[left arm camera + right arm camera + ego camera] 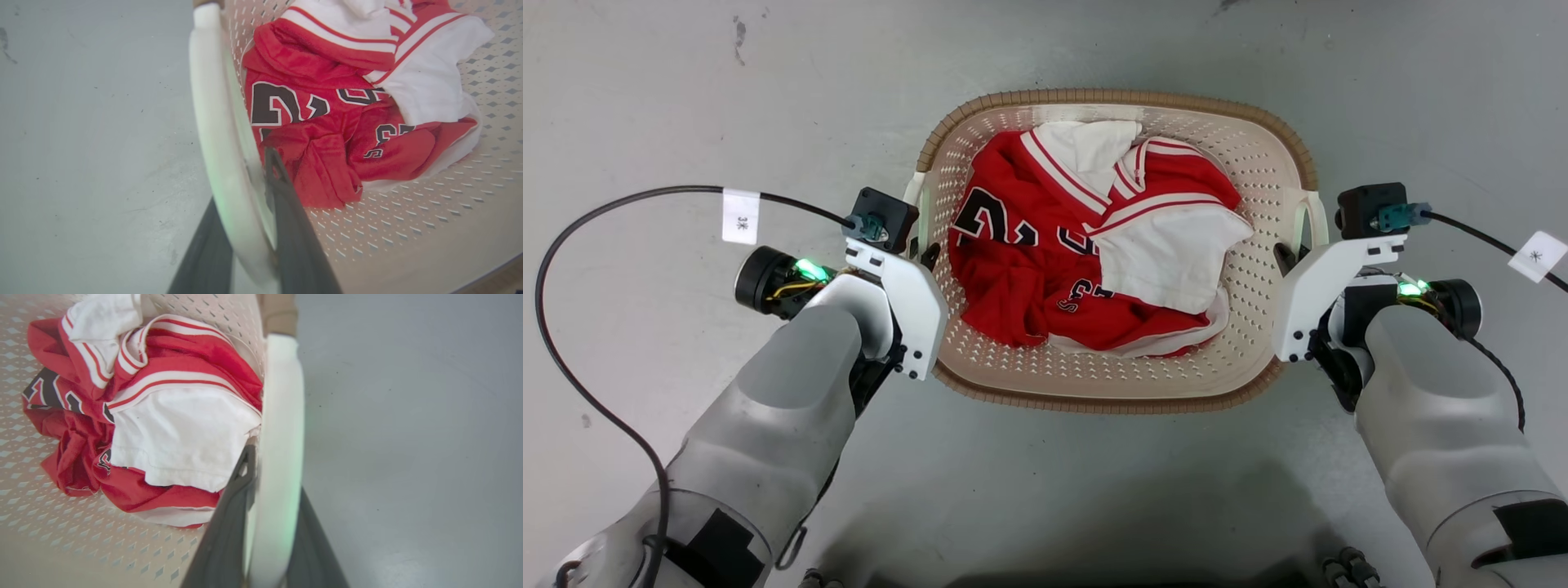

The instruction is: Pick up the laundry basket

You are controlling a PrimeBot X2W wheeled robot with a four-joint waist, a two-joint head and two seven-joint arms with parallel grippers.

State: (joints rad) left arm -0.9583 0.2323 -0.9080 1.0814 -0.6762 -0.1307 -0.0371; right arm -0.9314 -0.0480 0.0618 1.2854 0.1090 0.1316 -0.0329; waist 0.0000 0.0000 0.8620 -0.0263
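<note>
cream perforated laundry basket (1094, 377), brown woven-look rim, holding red-and-white clothes (1045, 278).

Folds hide much of the jersey's lettering (980, 216), and the basket handle (212, 122) is blurred up close

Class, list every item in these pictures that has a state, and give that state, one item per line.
laundry basket: upright, loaded with clothes.
red and white clothes: crumpled in a heap inside the basket.
left gripper: shut on the left handle, one finger on each side.
right gripper: shut on the right handle, one finger on each side.
</note>
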